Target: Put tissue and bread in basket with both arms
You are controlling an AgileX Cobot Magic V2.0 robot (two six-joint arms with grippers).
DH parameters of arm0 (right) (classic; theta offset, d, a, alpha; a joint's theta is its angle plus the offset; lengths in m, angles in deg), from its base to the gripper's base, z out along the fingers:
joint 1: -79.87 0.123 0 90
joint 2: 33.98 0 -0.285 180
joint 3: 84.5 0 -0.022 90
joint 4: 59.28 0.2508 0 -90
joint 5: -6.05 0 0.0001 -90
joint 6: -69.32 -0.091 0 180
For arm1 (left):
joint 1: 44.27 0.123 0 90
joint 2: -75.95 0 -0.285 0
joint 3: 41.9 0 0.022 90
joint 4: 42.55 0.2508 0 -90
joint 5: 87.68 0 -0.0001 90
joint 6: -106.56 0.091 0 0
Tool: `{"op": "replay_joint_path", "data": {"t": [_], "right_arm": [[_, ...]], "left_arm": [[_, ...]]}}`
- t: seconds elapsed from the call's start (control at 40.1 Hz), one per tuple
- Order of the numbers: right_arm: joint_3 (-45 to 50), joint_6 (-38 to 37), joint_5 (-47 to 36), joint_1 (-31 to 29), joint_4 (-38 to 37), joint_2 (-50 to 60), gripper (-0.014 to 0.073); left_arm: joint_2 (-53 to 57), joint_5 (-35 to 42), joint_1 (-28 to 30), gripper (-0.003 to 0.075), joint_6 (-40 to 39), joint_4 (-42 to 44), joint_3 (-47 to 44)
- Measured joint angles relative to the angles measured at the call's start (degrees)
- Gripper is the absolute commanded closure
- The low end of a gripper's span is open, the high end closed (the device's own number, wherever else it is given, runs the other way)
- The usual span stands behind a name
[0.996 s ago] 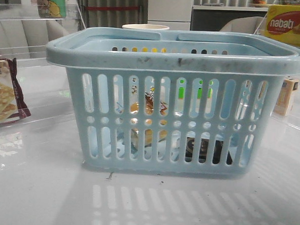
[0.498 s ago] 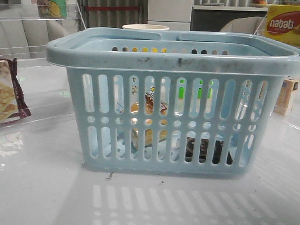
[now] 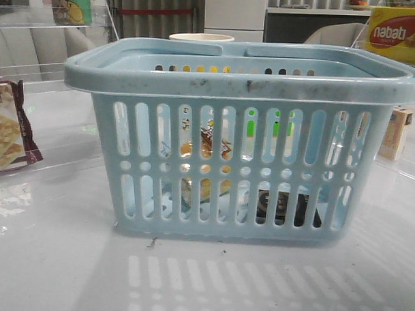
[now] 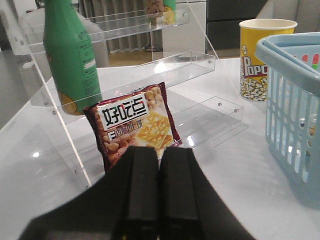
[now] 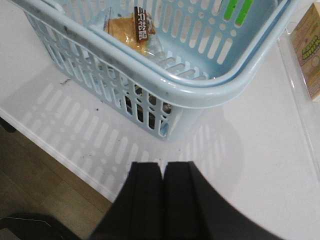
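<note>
1. Front view, left: cracker packet [image 3: 7, 124] on the clear acrylic rack, well apart from the basket [image 3: 244, 82].
2. Centre: bread [image 3: 206, 145] shows through the slots, inside the basket; tissue [image 3: 284, 206] lies low on the basket floor, right of the bread. Both look in, so the task reads as done.
3. Right: tan carton [image 3: 397, 133] near the basket, yellow box [image 3: 399, 32] behind.
4. Left tool [image 4: 159, 192] pinched together, empty, facing the cracker packet.
5. Right tool [image 5: 162, 192] also pinched together, empty, outside the basket corner, bare worktop under it.
</note>
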Motion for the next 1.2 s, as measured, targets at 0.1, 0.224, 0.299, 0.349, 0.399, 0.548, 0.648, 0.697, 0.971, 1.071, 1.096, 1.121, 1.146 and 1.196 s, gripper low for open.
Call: {"op": "replay_joint_path", "data": {"t": [0.1,0.224,0.299,0.349,0.399,0.548,0.648,0.697,0.971,1.071,1.096,1.121,1.146,1.196], "right_arm": [[0.0,0.0,0.0,0.0,0.11,0.0,0.0537],[0.0,0.0,0.0,0.0,0.11,0.0,0.0537],[0.0,0.0,0.0,0.0,0.11,0.0,0.0537],[0.0,0.0,0.0,0.0,0.11,0.0,0.0537],[0.0,0.0,0.0,0.0,0.11,0.0,0.0537],[0.0,0.0,0.0,0.0,0.11,0.0,0.0537],[0.0,0.0,0.0,0.0,0.11,0.0,0.0537],[0.0,0.0,0.0,0.0,0.11,0.0,0.0537],[0.0,0.0,0.0,0.0,0.11,0.0,0.0537],[0.0,0.0,0.0,0.0,0.11,0.0,0.0537],[0.0,0.0,0.0,0.0,0.11,0.0,0.0537],[0.0,0.0,0.0,0.0,0.11,0.0,0.0537],[0.0,0.0,0.0,0.0,0.11,0.0,0.0537],[0.0,0.0,0.0,0.0,0.11,0.0,0.0537]], "left_arm": [[0.15,0.87,0.96,0.0629,-1.19,0.52,-1.76],[0.15,2.77,1.18,0.0629,-4.15,1.25,-3.8],[0.15,4.92,1.18,0.0629,-5.05,1.64,-5.09],[0.15,6.57,1.18,0.0629,-5.53,1.92,-5.86],[0.15,7.77,1.18,0.0629,-5.78,2.1,-5.84],[0.15,11.22,1.18,0.0629,-5.77,2.31,-5.84],[0.15,11.6,1.18,0.0629,-5.77,2.31,-5.84],[0.15,11.6,1.18,0.0629,-5.8,2.31,-5.84],[0.15,11.6,0.96,0.0629,-5.89,2.41,-5.84],[0.15,11.6,0.46,0.0629,-5.89,2.49,-5.84],[0.15,11.6,0.36,0.0629,-5.89,2.49,-5.84],[0.15,11.6,0.26,0.0629,-5.89,2.49,-5.84],[0.15,11.6,0.26,0.0629,-5.89,2.49,-5.84],[0.15,11.6,0.26,0.0629,-5.89,2.49,-5.84]]}}
